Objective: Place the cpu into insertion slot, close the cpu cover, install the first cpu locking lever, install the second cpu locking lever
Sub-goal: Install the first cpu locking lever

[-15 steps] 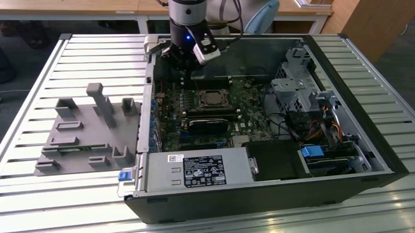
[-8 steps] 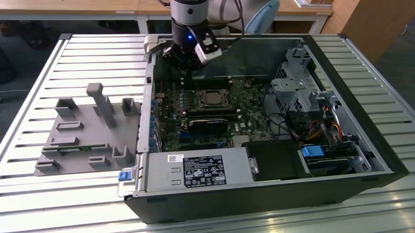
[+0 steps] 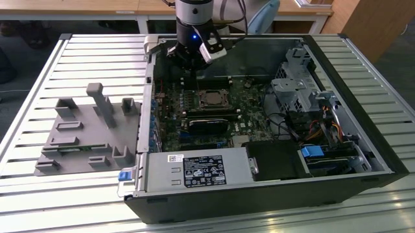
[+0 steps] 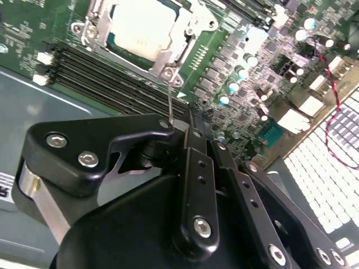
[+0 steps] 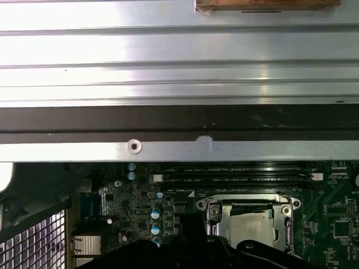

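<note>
The cpu (image 4: 140,25) lies in the insertion slot (image 3: 211,99), its pale metal face showing through the window of the silver cpu cover (image 4: 182,47), which lies flat over it. The same cpu (image 5: 249,224) and cover (image 5: 216,216) appear in the first wrist view. A thin wire locking lever (image 4: 169,98) rises from the socket's corner to my gripper (image 4: 188,115). The black fingers are shut, and the lever's free end rests against the side of one finger. Whether it is pinched I cannot tell. In the exterior view the gripper (image 3: 188,65) hangs over the board just behind the socket.
The open computer case (image 3: 363,126) lies on a slatted metal table. Memory sticks (image 3: 207,115) flank the socket, a power supply (image 3: 194,170) sits at the front, and a drive cage (image 3: 298,92) is at the exterior view's right. A grey fixture tray (image 3: 84,131) stands on the exterior view's left.
</note>
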